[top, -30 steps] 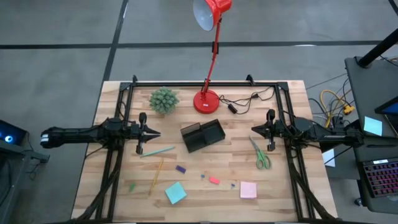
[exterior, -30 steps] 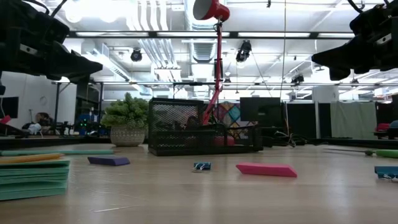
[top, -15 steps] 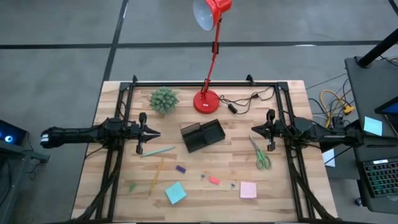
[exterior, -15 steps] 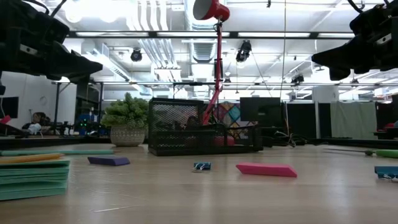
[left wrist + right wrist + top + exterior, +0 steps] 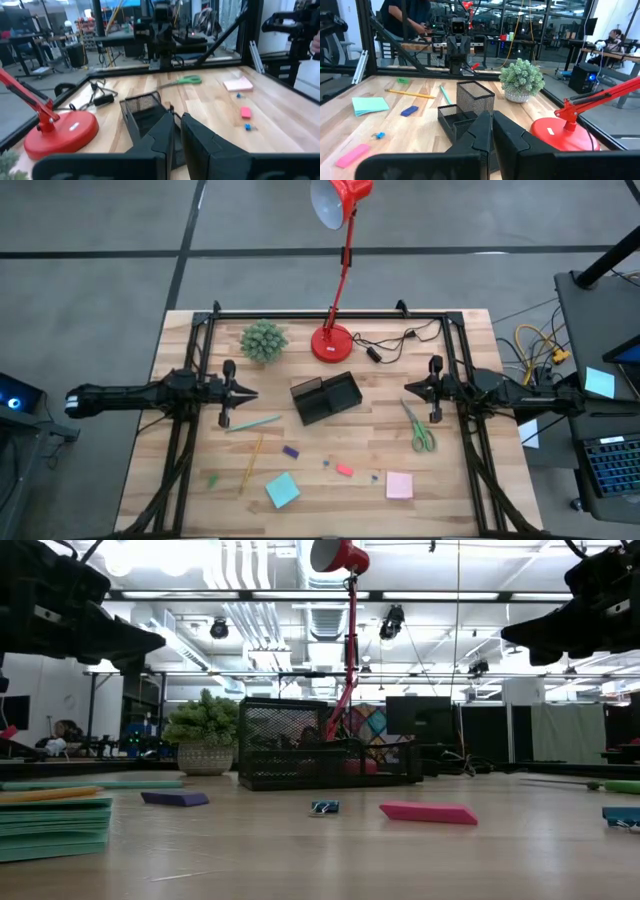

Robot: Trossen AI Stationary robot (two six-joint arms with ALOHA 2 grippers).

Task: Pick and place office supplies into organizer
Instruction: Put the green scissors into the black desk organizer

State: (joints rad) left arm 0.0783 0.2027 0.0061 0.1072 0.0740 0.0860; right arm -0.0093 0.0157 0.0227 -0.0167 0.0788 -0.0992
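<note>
Nearest the table's (image 5: 420,515) front edge lie the blue sticky-note pad (image 5: 282,490) and the pink sticky-note pad (image 5: 400,485), well apart, with a small blue clip (image 5: 374,477) just beside the pink one; a small green piece (image 5: 212,479) lies toward the left front; a little farther back sit the red eraser (image 5: 344,470), another small blue clip (image 5: 326,463), the purple eraser (image 5: 290,451) and the yellow pencil (image 5: 251,463), all flat on the wood and apart from one another; beyond them the pale green pen (image 5: 253,423) lies left of centre and the green-handled scissors (image 5: 419,428) lie right of centre; the black mesh organizer (image 5: 326,397) stands mid-table, slightly turned, with nothing seen in it; level with it, the left end effector (image 5: 247,393) hangs above the table at the left side, its fingers closed on nothing, pointing toward the organizer; the right end effector (image 5: 408,388) hangs opposite at the right side, likewise closed and holding nothing; farther back stand a small green spiky plant (image 5: 264,341) and the red desk lamp (image 5: 333,342), its cord (image 5: 395,343) trailing right.
</note>
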